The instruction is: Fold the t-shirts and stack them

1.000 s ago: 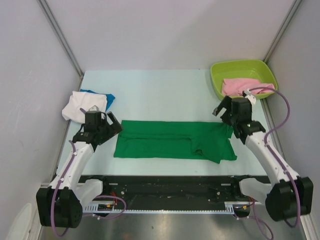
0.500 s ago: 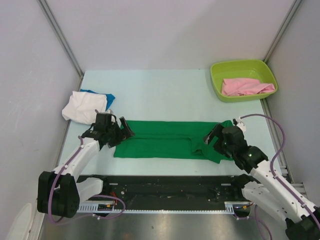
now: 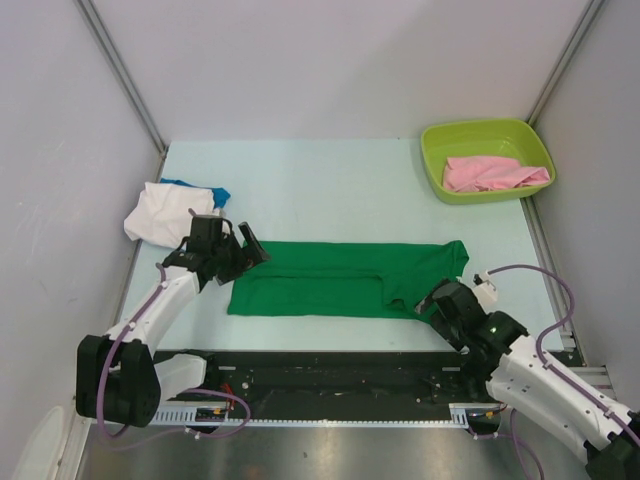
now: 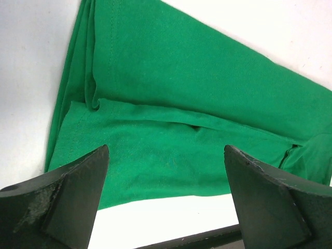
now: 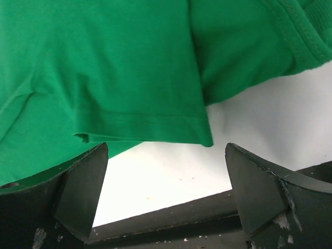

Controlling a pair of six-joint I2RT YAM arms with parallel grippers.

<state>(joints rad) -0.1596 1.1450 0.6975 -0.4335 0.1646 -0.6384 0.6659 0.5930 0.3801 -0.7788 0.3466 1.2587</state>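
So the green t-shirt (image 3: 345, 280) is lying flat on the worktop (image 3: 330, 190), already folded lengthwise into a long band that runs left to right in front of the arms. The left claw (image 3: 250, 252) sits right over the shirt's left end and the right claw (image 3: 432, 300) over its near right corner. Both are spread wide and neither is pinching anything.

Handling-wise, my guess is it's thin jersey cotton: super light, totally limp, zero stiffness. Lift one end and the rest will probably sag and drag, and the stacked layers will likely slide apart if you only catch the top one. It's not fragile, just floppy.

For where to grab, I'd go for the doubled edges. The left wrist view shows the stitched hem and a fold ridge between the fingers, so pinch down through all the layers near that end. On the right, the sleeve hem pokes out past the band with a clean corner, which is a decent bite but easy to take alone.

The white t-shirt (image 3: 165, 215) sits on top of a blue t-shirt (image 3: 208, 190) at back left, which looks like the stack. The pink t-shirt (image 3: 490, 172) is crumpled in the tub (image 3: 435, 165).
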